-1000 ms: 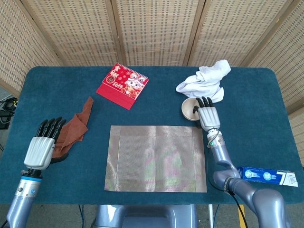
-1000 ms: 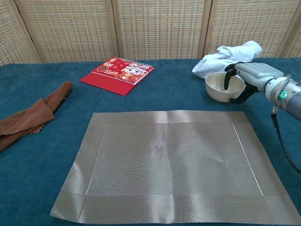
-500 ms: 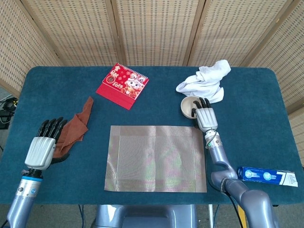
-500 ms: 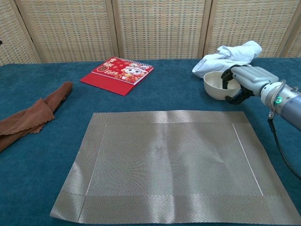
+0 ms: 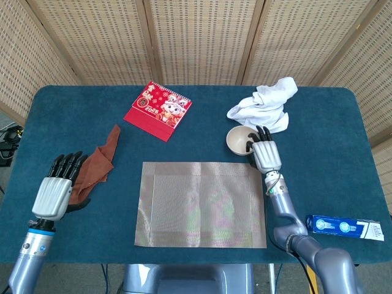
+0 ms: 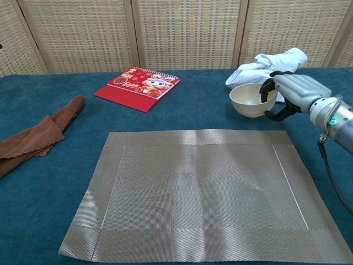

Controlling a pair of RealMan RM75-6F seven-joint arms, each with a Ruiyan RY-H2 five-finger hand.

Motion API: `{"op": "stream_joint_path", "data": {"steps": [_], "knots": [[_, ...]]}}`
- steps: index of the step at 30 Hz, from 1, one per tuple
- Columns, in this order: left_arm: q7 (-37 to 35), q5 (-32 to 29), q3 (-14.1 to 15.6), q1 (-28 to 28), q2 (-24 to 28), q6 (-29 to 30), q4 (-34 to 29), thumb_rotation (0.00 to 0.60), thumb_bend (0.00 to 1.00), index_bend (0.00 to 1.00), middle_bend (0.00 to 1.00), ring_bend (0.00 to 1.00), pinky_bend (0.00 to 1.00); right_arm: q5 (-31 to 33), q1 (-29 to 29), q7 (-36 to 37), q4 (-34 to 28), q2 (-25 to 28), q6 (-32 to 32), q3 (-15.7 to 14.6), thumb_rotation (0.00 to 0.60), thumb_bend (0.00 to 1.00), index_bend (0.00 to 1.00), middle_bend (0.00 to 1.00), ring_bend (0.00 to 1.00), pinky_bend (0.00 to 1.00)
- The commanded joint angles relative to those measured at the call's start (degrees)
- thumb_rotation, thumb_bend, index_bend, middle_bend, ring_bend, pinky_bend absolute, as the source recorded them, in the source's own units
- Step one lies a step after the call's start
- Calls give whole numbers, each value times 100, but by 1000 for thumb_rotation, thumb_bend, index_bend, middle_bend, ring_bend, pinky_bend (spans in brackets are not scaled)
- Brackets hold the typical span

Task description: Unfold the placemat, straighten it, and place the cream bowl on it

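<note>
Right hand (image 6: 287, 95) grips the cream bowl (image 6: 249, 100) beside a white cloth (image 6: 269, 64), just beyond the placemat (image 6: 204, 193).

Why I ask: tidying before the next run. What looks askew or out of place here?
Little stands out. The placemat lies flat and square. The cream bowl, gripped at its rim by the right robot hand, looks slightly tilted. A white cloth lies crumpled behind it.

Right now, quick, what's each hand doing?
Left hand: open, fingers apart, holding nothing, beside the brown cloth.
Right hand: grips the cream bowl by its rim.
</note>
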Motion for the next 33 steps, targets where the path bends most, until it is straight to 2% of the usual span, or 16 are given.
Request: {"op": "stream_joint_path", "data": {"steps": [1,4,10,16,22,27,28,33], "knots": [[-4,16,0,3,-1,4,-4,600,96,0,0,0,0,-60,-61,-3,-115,59,165,-31,600,561,704,334,46,97],[-16,32,5,3,1,-6,-9,600,96,0,0,0,0,-142,-170,-8,-383,178,474,-59,600,560,706,334,46,97],[-32,123,21,23,22,33,-51,600,96,0,0,0,0,-312,-515,-309,-1382,543,1056,-200,600,558,714,335,47,97],[91,263,91,53,10,79,-84,600,96,0,0,0,0,-403,-781,-779,-2378,780,1300,-365,600,553,717,336,48,100],[88,429,151,109,52,160,-167,600,96,0,0,0,0,-534,-961,-1340,-3337,781,1426,-578,600,551,717,336,48,101],[19,471,149,127,95,183,-186,600,96,0,0,0,0,-621,-1036,-1597,-3683,710,1468,-695,600,551,718,336,48,101],[-35,490,143,139,121,208,-199,600,96,0,0,0,0,-674,-1074,-1677,-3802,649,1456,-800,600,550,718,336,48,101],[-151,537,143,163,176,233,-197,600,96,0,0,0,0,-737,-1171,-1919,-3896,509,1419,-951,600,549,720,336,48,101]]}}
